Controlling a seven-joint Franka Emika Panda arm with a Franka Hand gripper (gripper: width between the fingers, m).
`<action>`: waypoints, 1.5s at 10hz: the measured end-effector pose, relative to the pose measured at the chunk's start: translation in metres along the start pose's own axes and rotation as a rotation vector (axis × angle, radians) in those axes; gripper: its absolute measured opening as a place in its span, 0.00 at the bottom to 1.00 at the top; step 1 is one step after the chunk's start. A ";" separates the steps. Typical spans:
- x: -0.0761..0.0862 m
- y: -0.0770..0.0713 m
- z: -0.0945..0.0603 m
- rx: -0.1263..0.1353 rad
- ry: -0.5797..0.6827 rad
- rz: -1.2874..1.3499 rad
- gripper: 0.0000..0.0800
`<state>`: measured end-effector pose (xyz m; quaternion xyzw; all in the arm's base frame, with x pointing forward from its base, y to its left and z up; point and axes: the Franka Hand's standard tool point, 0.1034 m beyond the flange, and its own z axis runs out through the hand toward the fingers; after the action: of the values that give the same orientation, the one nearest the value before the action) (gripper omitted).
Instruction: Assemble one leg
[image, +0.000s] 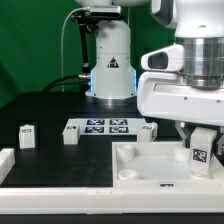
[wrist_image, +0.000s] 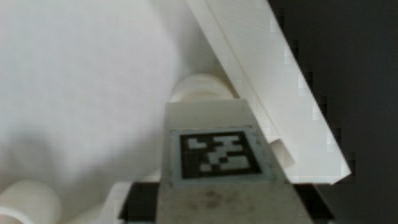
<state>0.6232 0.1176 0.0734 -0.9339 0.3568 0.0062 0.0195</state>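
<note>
My gripper (image: 200, 138) is shut on a leg (image: 199, 153), a small white block with a black-and-white tag. It holds the leg upright over the right part of the large white tray-like piece (image: 135, 170). In the wrist view the leg (wrist_image: 217, 150) sits between my black finger pads (wrist_image: 146, 200), with my gripper (wrist_image: 224, 203) above the tray's white floor (wrist_image: 89, 90), beside its raised wall (wrist_image: 267, 70). The leg's far end points at a round recess (wrist_image: 203, 88). Whether it touches I cannot tell. Three more legs (image: 28, 136) (image: 70, 132) (image: 150, 130) stand on the black table.
The marker board (image: 100, 126) lies behind the tray at the table's middle. The robot's base (image: 110, 70) stands at the back. A white barrier (image: 8, 165) runs along the front and the exterior view's left.
</note>
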 end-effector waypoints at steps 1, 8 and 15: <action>0.001 0.001 0.000 0.002 -0.002 0.122 0.36; -0.007 -0.005 0.002 0.002 -0.009 0.730 0.36; -0.008 -0.007 0.001 0.013 -0.008 0.105 0.81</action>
<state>0.6219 0.1285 0.0727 -0.9137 0.4054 0.0086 0.0265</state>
